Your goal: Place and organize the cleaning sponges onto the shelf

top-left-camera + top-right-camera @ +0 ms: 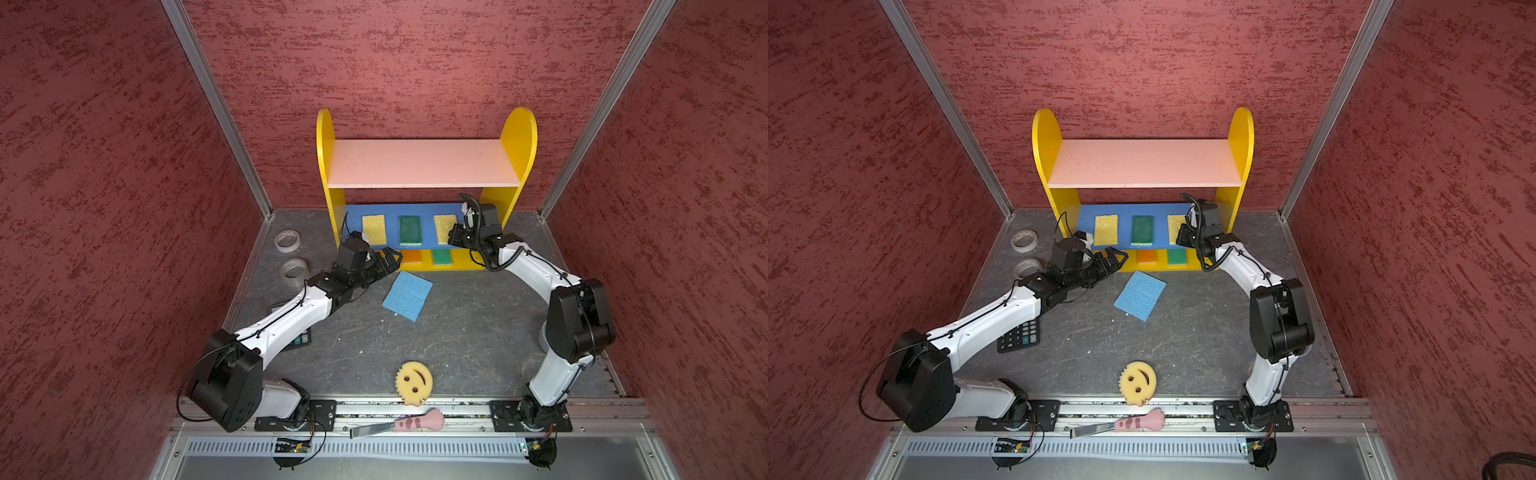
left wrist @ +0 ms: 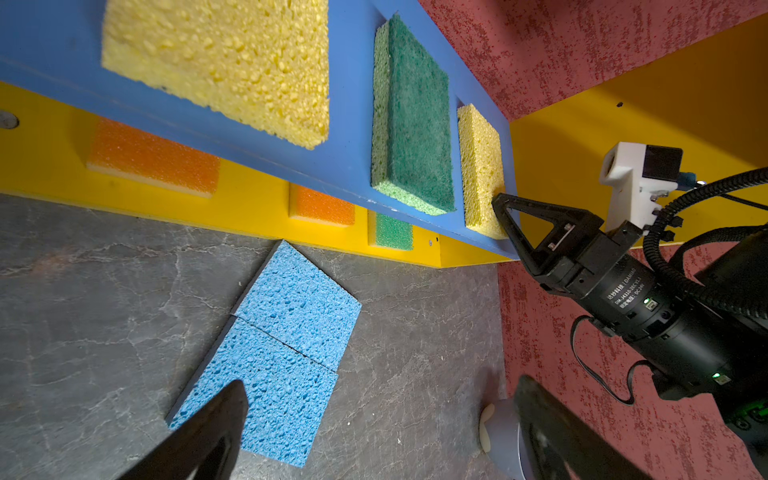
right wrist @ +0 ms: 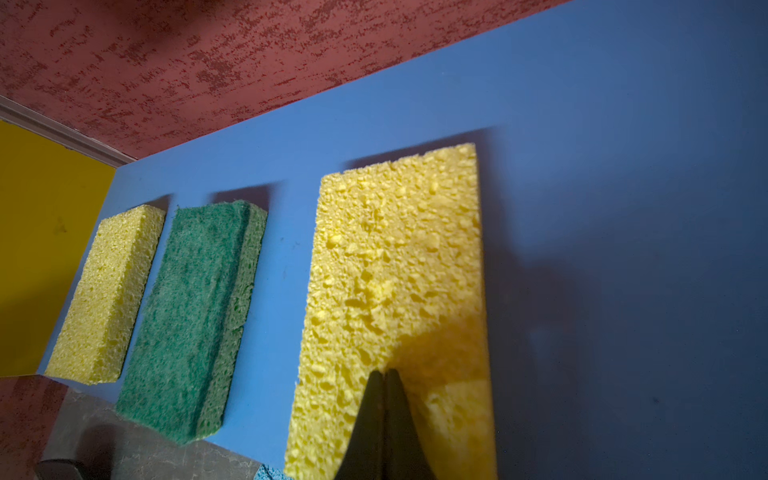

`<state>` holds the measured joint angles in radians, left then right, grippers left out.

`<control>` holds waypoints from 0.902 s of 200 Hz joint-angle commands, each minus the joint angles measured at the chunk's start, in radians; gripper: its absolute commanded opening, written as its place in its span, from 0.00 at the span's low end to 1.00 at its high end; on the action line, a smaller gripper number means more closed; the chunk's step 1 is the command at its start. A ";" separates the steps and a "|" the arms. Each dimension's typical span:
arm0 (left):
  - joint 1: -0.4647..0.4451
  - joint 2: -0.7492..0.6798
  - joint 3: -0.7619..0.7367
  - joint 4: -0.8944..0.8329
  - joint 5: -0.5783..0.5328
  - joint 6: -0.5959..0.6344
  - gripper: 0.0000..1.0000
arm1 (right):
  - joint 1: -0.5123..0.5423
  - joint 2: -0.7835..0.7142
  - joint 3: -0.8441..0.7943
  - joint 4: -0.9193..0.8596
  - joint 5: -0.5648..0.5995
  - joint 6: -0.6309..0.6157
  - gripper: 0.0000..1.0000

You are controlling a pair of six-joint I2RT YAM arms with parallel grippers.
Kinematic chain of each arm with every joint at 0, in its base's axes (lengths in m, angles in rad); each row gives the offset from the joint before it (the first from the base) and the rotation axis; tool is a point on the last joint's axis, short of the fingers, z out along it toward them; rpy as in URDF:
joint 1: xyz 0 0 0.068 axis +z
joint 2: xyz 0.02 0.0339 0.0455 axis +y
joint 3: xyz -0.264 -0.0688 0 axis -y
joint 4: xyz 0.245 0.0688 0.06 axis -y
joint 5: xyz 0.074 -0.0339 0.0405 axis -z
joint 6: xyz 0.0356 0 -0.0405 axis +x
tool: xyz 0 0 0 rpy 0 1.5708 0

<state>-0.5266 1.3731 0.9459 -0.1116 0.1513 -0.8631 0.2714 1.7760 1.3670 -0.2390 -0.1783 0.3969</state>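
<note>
A grey marbled worktop (image 1: pixel 457 332) is boxed in on three sides by dark red textured wall panels (image 1: pixel 415 62) with aluminium corner posts (image 1: pixel 216 108). Against the back wall stands the small wooden shelf (image 1: pixel 519 137) with a pink upper board (image 1: pixel 424 166). Its blue middle board (image 1: pixel 392 226) carries a yellow porous sponge (image 1: pixel 374 229), a green scouring sponge (image 1: pixel 410 230) and a second yellow sponge (image 1: pixel 441 224). The yellow base (image 2: pixel 253 203) holds an orange sponge (image 2: pixel 153 156), another orange sponge (image 2: pixel 322 205) and a pale green sponge (image 2: pixel 392 232).

A pair of blue porous sponges (image 1: pixel 407 295) lies edge to edge on the worktop just in front of the base. A round yellow smiley-face sponge (image 1: pixel 414 382) sits at the front edge, overlapping the aluminium rail (image 1: pixel 461 409).

The left claw (image 1: pixel 388 261) hangs wide and empty near the blue pair. The right claw (image 3: pixel 384 382) is pinched closed on nothing, its tip at the near end of the second yellow sponge.

Two grey tape rolls (image 1: pixel 286 241) lie by the left wall.
</note>
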 commanded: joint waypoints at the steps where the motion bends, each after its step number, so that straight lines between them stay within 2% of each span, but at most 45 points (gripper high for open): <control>1: 0.005 0.000 -0.005 0.010 0.002 0.006 0.99 | 0.005 -0.036 -0.008 -0.035 0.016 0.006 0.00; 71: 0.004 -0.001 0.004 0.006 0.003 0.008 0.99 | 0.005 -0.037 0.054 -0.065 0.005 -0.006 0.02; 125: 0.010 -0.020 0.024 -0.012 -0.001 0.035 0.99 | 0.039 -0.144 0.010 -0.068 0.008 0.014 0.06; 156: 0.015 -0.041 0.023 -0.047 0.005 0.062 0.99 | 0.122 -0.235 -0.098 -0.045 0.058 0.062 0.16; 180: 0.021 -0.071 -0.010 -0.076 0.005 0.081 0.99 | 0.227 -0.295 -0.195 -0.012 0.114 0.126 0.36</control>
<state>-0.5148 1.3476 0.9485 -0.1513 0.1543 -0.8246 0.4118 1.5223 1.2507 -0.2787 -0.1421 0.4488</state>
